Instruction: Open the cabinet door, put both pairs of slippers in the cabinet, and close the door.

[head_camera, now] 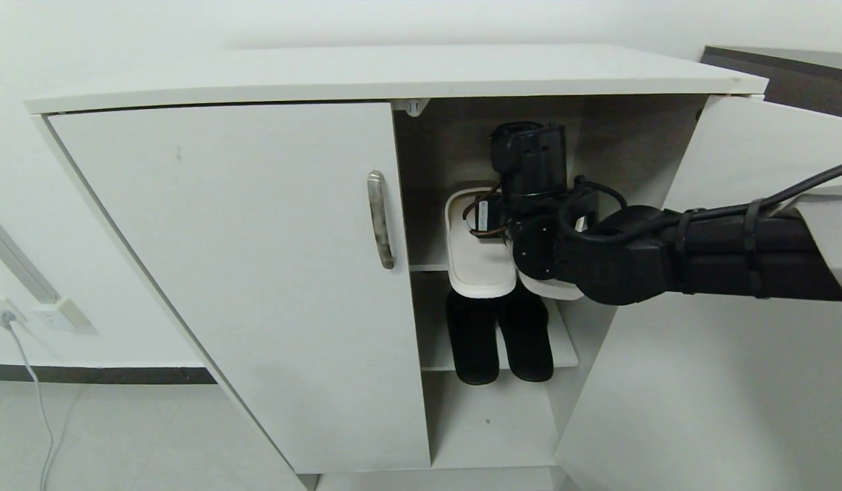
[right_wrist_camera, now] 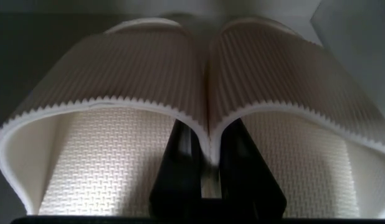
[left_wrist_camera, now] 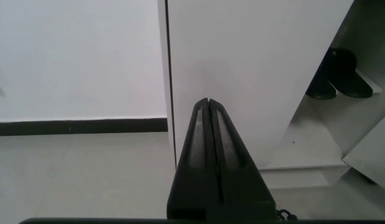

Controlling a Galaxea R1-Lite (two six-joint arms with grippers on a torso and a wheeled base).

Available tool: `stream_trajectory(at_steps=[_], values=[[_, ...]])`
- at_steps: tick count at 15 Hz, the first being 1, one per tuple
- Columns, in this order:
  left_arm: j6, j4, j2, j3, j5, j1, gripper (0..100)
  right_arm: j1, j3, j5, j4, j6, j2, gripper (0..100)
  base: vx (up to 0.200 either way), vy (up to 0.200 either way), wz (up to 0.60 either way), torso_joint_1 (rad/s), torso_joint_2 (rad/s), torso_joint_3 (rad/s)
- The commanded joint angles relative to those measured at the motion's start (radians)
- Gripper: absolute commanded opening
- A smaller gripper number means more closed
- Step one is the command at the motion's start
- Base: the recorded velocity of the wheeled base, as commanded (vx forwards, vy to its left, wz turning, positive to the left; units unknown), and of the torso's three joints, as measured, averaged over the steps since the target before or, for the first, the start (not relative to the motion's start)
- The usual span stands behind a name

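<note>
We see a white cabinet [head_camera: 393, 68] by a white wall. Its left door [head_camera: 243, 273] is shut and has a silver handle [head_camera: 380, 219]. Its right door [head_camera: 734, 157] is swung wide open.

The right arm goes into the open side. The right gripper [right_wrist_camera: 210, 155] is closed on the white slippers [head_camera: 478, 266]. In the right wrist view its two black fingers [right_wrist_camera: 180, 168] go inside the slippers and pinch the two inner walls together. The ribbed straps of the pair arch over them. The white slippers are side by side at the upper shelf [head_camera: 424, 262], toes pointing in. Their heels stick out past the front edge. We cannot tell if they rest on the shelf.

The black slippers [head_camera: 472, 341] are on the lower shelf [head_camera: 564, 348], right under the white pair. They lie side by side, toes in, with their heels a little over the edge.

The left gripper [left_wrist_camera: 208, 106] is closed, its two fingers pressed together with nothing between them. It is low, in front of the shut left door.

A small pale tag [head_camera: 480, 217] sits on the right wrist by some brown wires. We cannot read anything on it.

A wall socket [head_camera: 5, 317] with a thin cord [head_camera: 32, 382] is on the wall to the left.
</note>
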Motion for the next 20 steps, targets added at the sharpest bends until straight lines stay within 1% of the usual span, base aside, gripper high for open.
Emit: stream_trajectory(at_steps=[1,6,11,20], values=[[0.0,0.0,0.001,0.0,0.001,0.001,0,-0.011,-0.029,0.0,-0.001,-0.009,0.032,0,0.0,0.0,0.0,0.0,0.0,0.0],[-0.002,0.0,-0.001,0.0,0.001,0.0,0,-0.017,-0.067,0.008,-0.001,-0.052,0.041,0,0.0,0.0,0.0,0.0,0.0,0.0],[-0.006,0.001,-0.001,0.0,0.001,0.001,0,-0.04,-0.118,0.014,0.019,-0.054,0.076,0,0.0,0.0,0.0,0.0,0.0,0.0],[-0.006,0.0,0.001,0.0,0.001,0.0,0,-0.051,-0.13,0.017,0.038,-0.046,0.095,0,0.0,0.0,0.0,0.0,0.0,0.0]])
